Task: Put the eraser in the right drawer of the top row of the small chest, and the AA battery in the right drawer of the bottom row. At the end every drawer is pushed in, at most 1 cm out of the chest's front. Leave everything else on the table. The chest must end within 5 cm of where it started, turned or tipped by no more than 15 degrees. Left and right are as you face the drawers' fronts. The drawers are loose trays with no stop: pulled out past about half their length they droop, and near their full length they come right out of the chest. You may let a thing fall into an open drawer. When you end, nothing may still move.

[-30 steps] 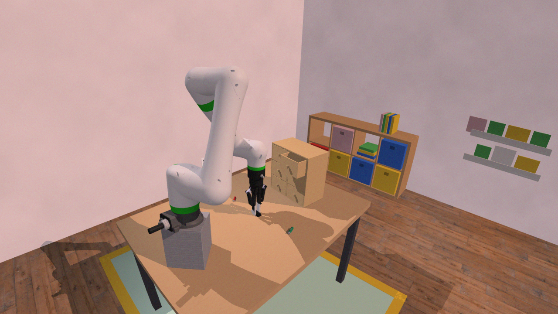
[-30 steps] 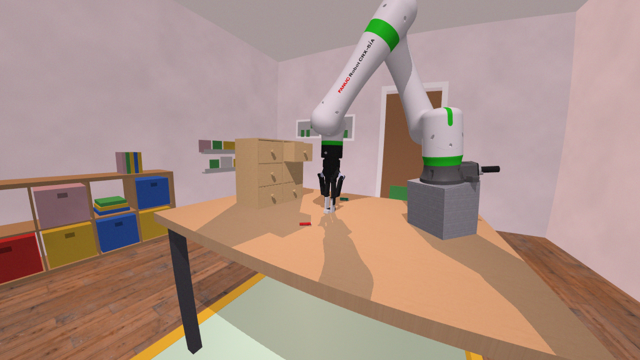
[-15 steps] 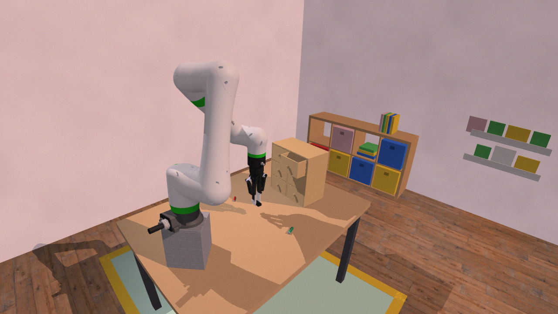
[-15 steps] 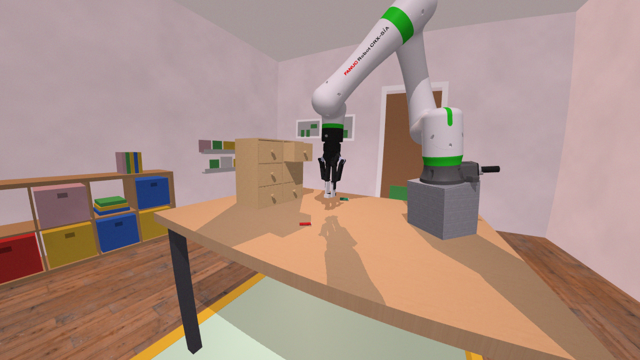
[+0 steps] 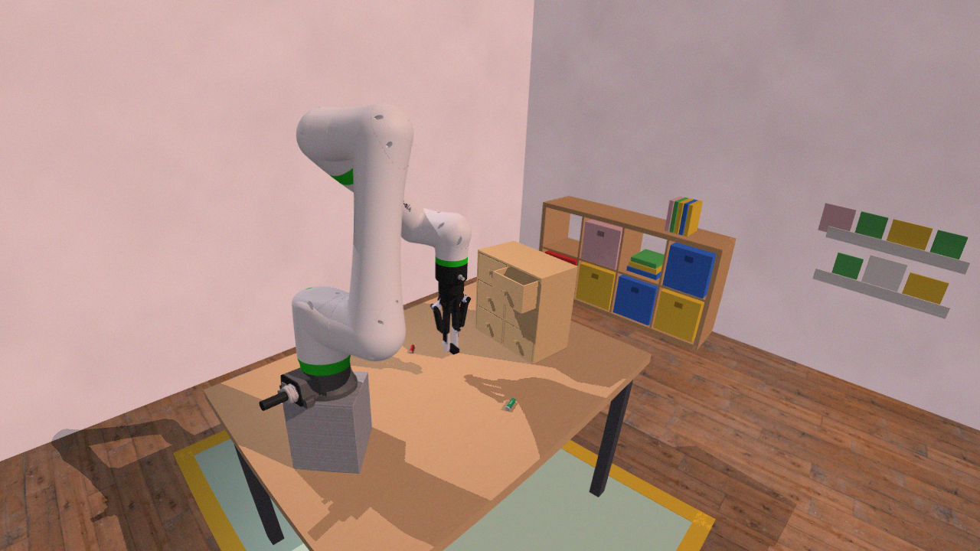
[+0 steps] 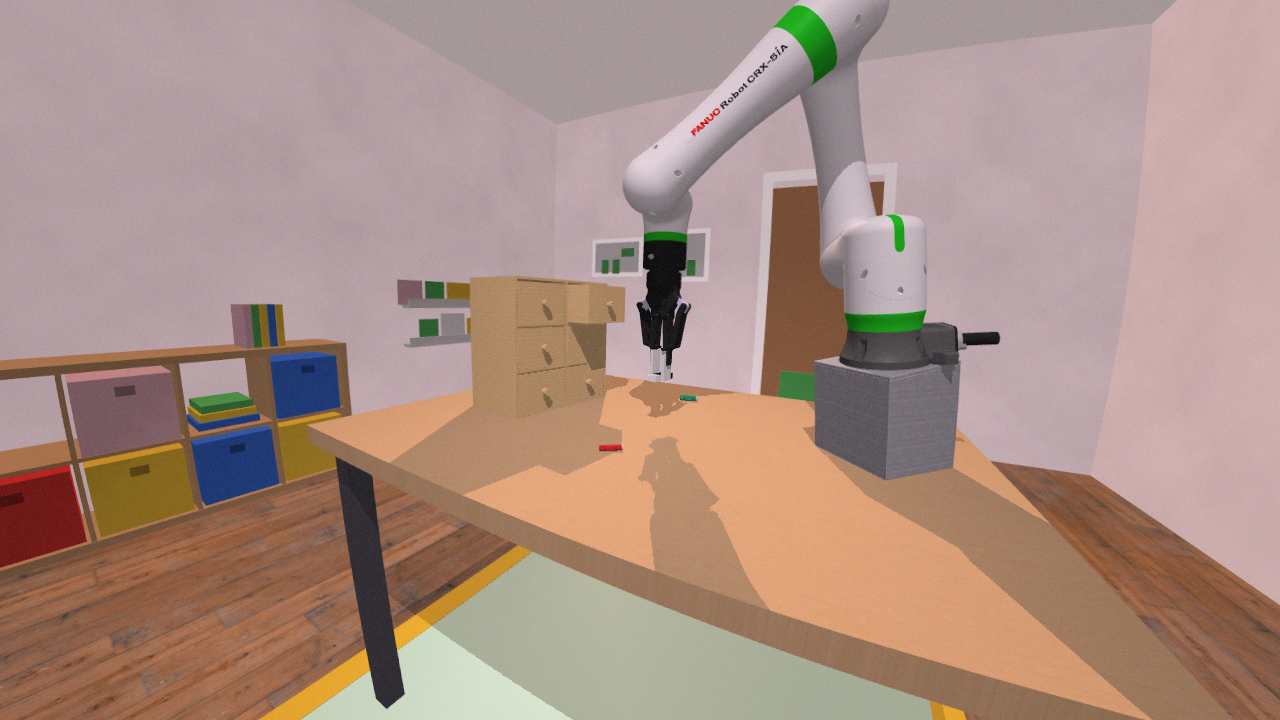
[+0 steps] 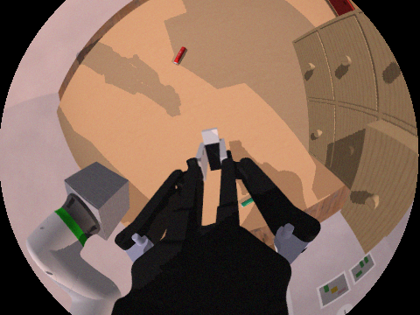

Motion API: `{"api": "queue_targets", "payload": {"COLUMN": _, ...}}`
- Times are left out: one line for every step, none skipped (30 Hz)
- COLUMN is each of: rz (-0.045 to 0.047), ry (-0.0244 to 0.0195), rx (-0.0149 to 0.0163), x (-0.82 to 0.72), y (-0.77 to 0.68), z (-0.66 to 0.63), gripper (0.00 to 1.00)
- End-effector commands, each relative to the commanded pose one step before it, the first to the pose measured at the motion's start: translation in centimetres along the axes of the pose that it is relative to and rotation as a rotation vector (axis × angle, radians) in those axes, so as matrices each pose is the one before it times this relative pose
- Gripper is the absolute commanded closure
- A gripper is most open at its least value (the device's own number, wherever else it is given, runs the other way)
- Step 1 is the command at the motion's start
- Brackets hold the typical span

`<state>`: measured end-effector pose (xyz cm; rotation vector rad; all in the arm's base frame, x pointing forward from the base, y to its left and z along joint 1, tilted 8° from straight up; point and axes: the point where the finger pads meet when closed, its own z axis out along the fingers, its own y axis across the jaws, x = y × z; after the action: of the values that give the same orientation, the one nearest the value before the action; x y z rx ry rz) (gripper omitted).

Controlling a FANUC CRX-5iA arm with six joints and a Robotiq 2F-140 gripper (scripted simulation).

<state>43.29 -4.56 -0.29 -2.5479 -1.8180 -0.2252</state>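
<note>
My gripper (image 5: pixel 452 344) is shut on the eraser (image 7: pixel 212 146), a small white block with a dark sleeve, and holds it a little above the table, in front of the small wooden chest (image 5: pixel 527 298). The gripper also shows in the exterior view (image 6: pixel 659 368). The chest's top-row right drawer (image 5: pixel 518 284) is pulled part way out and looks empty; the other drawers are pushed in. A small green cylinder with a pale end, probably the AA battery (image 5: pixel 509 405), lies on the table toward the front edge, apart from the gripper.
A small red stick-like thing (image 5: pixel 411 347) lies on the table off to one side of the gripper. A shelf unit with coloured boxes (image 5: pixel 637 270) stands on the floor behind the table.
</note>
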Motion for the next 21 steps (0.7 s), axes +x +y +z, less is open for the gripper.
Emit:
{"api": "queue_targets", "payload": {"rz": 0.18029, "ry": -0.00189, "rx": -0.00117, "x": -0.041, "y": 0.618, "z": -0.035, "gripper": 0.89}}
{"api": "queue_targets", "payload": {"rz": 0.08124, "ry": 0.00000, "rx": 0.00001, "x": 0.021, "y": 0.275, "z": -0.007, "gripper": 0.89}}
{"api": "queue_targets", "payload": {"rz": 0.08814, "ry": 0.00005, "rx": 0.00003, "x": 0.046, "y": 0.306, "z": -0.006, "gripper": 0.89}}
{"api": "queue_targets", "payload": {"rz": 0.04544, "ry": 0.00133, "rx": 0.00061, "x": 0.076, "y": 0.327, "z": -0.005, "gripper": 0.89}}
{"api": "queue_targets", "payload": {"rz": 0.05140, "ry": 0.00198, "rx": 0.00092, "x": 0.093, "y": 0.344, "z": -0.004, "gripper": 0.89}}
{"api": "queue_targets", "payload": {"rz": 0.05379, "ry": 0.00251, "rx": 0.00124, "x": 0.111, "y": 0.352, "z": -0.002, "gripper": 0.89}}
{"api": "queue_targets", "payload": {"rz": 0.05393, "ry": 0.00272, "rx": 0.00134, "x": 0.128, "y": 0.351, "z": 0.000, "gripper": 0.89}}
{"api": "queue_targets", "payload": {"rz": 0.05374, "ry": 0.00275, "rx": 0.00134, "x": 0.141, "y": 0.342, "z": 0.002, "gripper": 0.89}}
{"api": "queue_targets", "payload": {"rz": 0.00000, "ry": 0.00000, "rx": 0.00000, "x": 0.000, "y": 0.000, "z": 0.000, "gripper": 0.89}}
{"api": "queue_targets", "payload": {"rz": 0.00000, "ry": 0.00000, "rx": 0.00000, "x": 0.000, "y": 0.000, "z": 0.000, "gripper": 0.89}}
{"api": "queue_targets", "payload": {"rz": 0.15433, "ry": 0.00314, "rx": 0.00080, "x": 0.151, "y": 0.325, "z": 0.004, "gripper": 0.89}}
{"api": "queue_targets", "payload": {"rz": 0.04163, "ry": 0.00279, "rx": 0.00177, "x": 0.186, "y": 0.284, "z": 0.005, "gripper": 0.89}}
{"api": "queue_targets", "payload": {"rz": 0.04420, "ry": 0.00220, "rx": 0.00171, "x": 0.180, "y": 0.256, "z": 0.006, "gripper": 0.89}}
{"api": "queue_targets", "payload": {"rz": 0.05074, "ry": 0.00178, "rx": 0.00153, "x": 0.169, "y": 0.223, "z": 0.007, "gripper": 0.89}}
{"api": "queue_targets", "payload": {"rz": 0.05275, "ry": 0.00159, "rx": 0.00131, "x": 0.155, "y": 0.187, "z": 0.007, "gripper": 0.89}}
{"api": "queue_targets", "payload": {"rz": 0.05269, "ry": 0.00139, "rx": 0.00106, "x": 0.135, "y": 0.149, "z": 0.006, "gripper": 0.89}}
{"api": "queue_targets", "payload": {"rz": 0.05240, "ry": 0.00109, "rx": 0.00077, "x": 0.112, "y": 0.112, "z": 0.005, "gripper": 0.89}}
{"api": "queue_targets", "payload": {"rz": 0.05213, "ry": 0.00071, "rx": 0.00041, "x": 0.086, "y": 0.078, "z": 0.004, "gripper": 0.89}}
{"api": "queue_targets", "payload": {"rz": 0.05183, "ry": 0.00026, "rx": -0.00005, "x": 0.060, "y": 0.049, "z": 0.003, "gripper": 0.89}}
{"api": "queue_targets", "payload": {"rz": 0.05146, "ry": -0.00024, "rx": -0.00066, "x": 0.035, "y": 0.026, "z": 0.002, "gripper": 0.89}}
{"api": "queue_targets", "payload": {"rz": 0.05100, "ry": -0.00077, "rx": -0.00145, "x": 0.014, "y": 0.009, "z": 0.001, "gripper": 0.89}}
